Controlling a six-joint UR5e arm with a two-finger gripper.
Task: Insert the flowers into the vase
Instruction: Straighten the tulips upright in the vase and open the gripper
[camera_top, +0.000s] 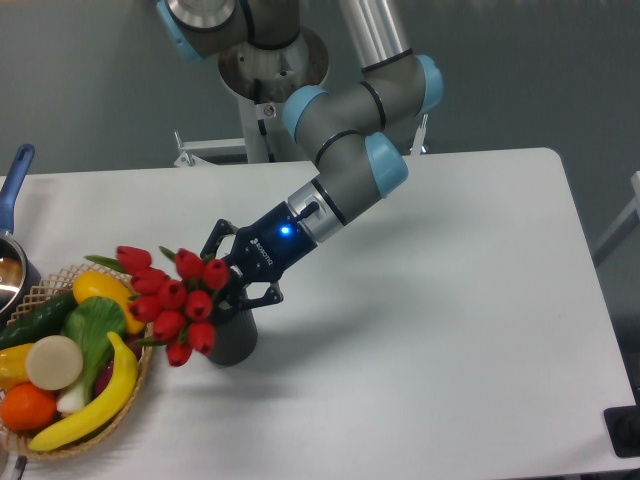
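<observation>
White tabletop (420, 300) under a grey wall, UR5e arm coming in from 12 o'clock and reaching down-left. Gripper (222, 285) sits near frame centre-left, fingers pinched on the flowers (172, 298) at the stem end, though the exact contact is prob hidden behind the buds. Bunch lies tilted, red tulip heads fanning toward 9 o'clock from the gripper, a green leaf tip sticking out at approx 10 o'clock. Buds overhang the rim of the wicker basket (130, 400), which sits at 8 o'clock of the vase w/ banana, orange, cucumber, yellow pepper and other veg inside.

Vase (232, 340) stands upright on the table right below the gripper, at its 6 o'clock; dark ribbed cylinder, mouth mostly covered by the flowers and the finger links. Can't tell whether stems are inside the mouth. Lowest buds touch or overlap the vase's upper left edge.

Blue-handled pot (12, 225) at far 9 o'clock edge of table, partly cut off
</observation>
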